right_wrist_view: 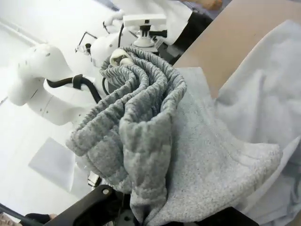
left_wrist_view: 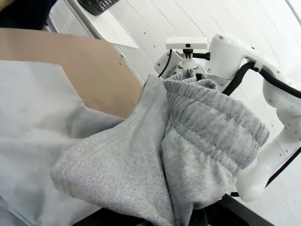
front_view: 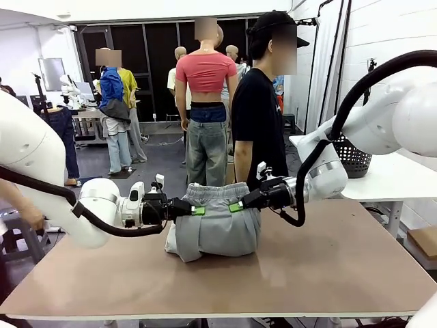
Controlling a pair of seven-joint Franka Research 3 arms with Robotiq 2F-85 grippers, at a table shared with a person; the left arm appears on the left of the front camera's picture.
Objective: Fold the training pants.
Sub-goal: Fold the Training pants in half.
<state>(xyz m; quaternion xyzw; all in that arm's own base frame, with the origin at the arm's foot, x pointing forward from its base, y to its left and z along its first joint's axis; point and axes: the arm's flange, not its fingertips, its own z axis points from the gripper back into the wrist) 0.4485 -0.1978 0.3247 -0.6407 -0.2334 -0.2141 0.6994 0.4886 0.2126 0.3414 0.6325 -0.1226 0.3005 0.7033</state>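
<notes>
you have the training pants (front_view: 215,225) bunched up near the middle of the tabletop (front_view: 328,266), a little toward the far edge. the ribbed waistband is lifted off the surface and stretched between the two arms, while the rest of the grey cloth sags below it in a heap that rests on the tabletop.

your left tool (front_view: 194,209) comes in from the left and is clamped tight on the left end of the waistband; its green pads show right at the cloth. your right tool (front_view: 239,204) comes in from the right and is pinched just as tight on the right end of the waistband, green pads against the fabric. the two tools sit near each other, with the gathered waistband between them.

in the left wrist view the training pants (left_wrist_view: 188,141) hang over the fingers, waistband crumpled to the right and smoother cloth spread on the tabletop to the left. in the right wrist view the waistband (right_wrist_view: 136,108) is folded in thick ridges above the fingers.

a person in a black shirt (front_view: 258,130) stands just beyond the far edge, behind the pants. a black mesh basket (front_view: 353,158) sits on a white table at the right.
</notes>
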